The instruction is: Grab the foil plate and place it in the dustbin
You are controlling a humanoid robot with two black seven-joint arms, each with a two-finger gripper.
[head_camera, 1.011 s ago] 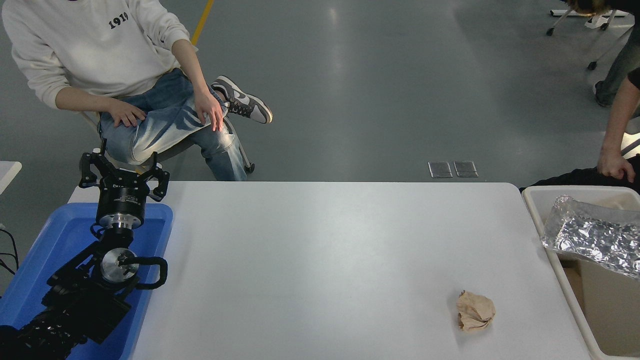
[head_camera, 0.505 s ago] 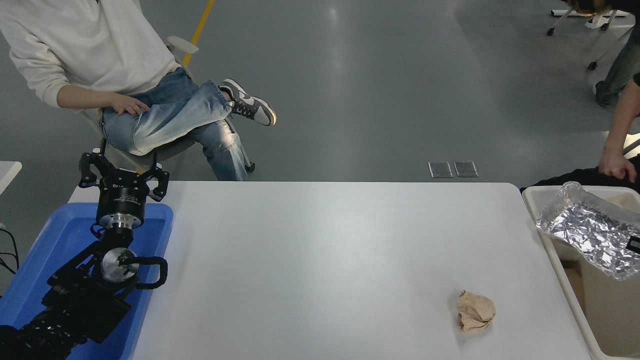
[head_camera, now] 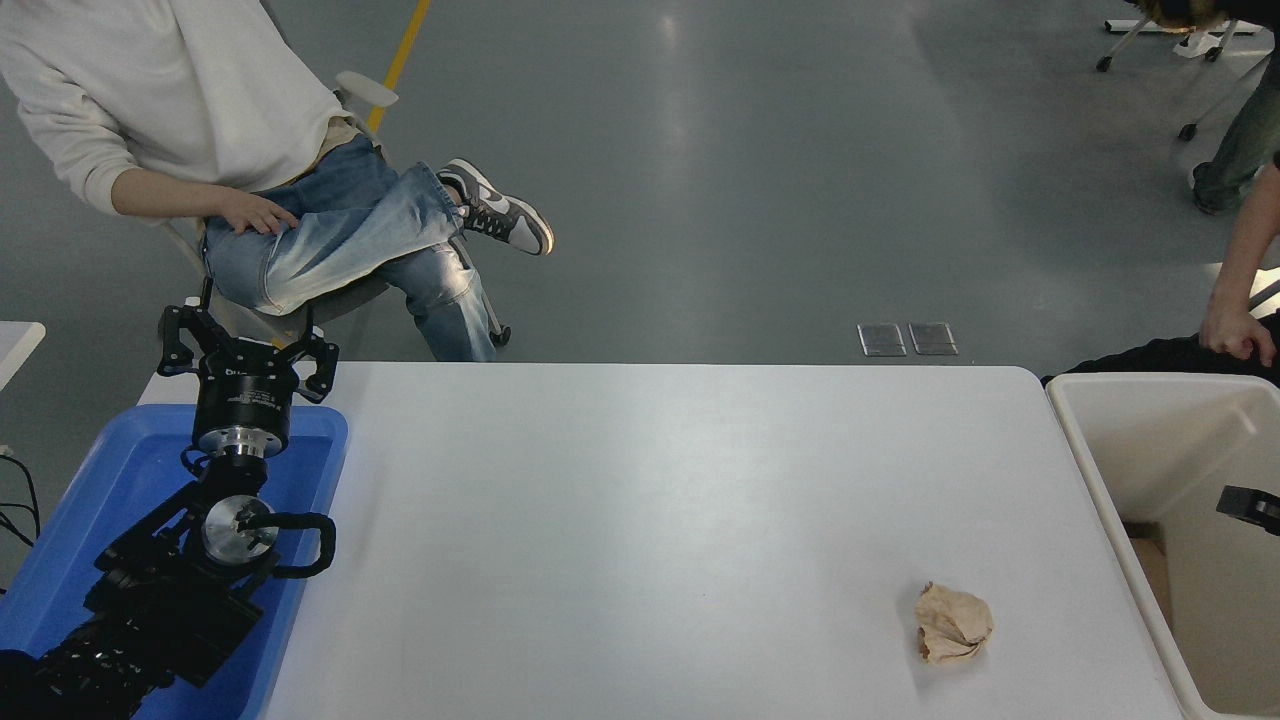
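Gone from above the dustbin (head_camera: 1090,470): foil plate, held over the rim half a second back, now nowhere in sight. Probably dropped inside, below the wall, though the floor of the bin only partly shows and no silver glints there. Only a black tip of the right gripper (head_camera: 1248,506) showing at the right edge over the bin; too little visible to tell whether open or closed, nothing seen in it. Left gripper (head_camera: 247,350) parked above the blue tub (head_camera: 320,440) at the lower left, fingers spread, empty. Crumpled brown paper ball (head_camera: 953,624) lying on the white table (head_camera: 650,500), near the bin, not touching.

Risks from here: light foil snagging on a finger and lifting back out on retreat; or the arm clipping the thick rim and shoving the bin.
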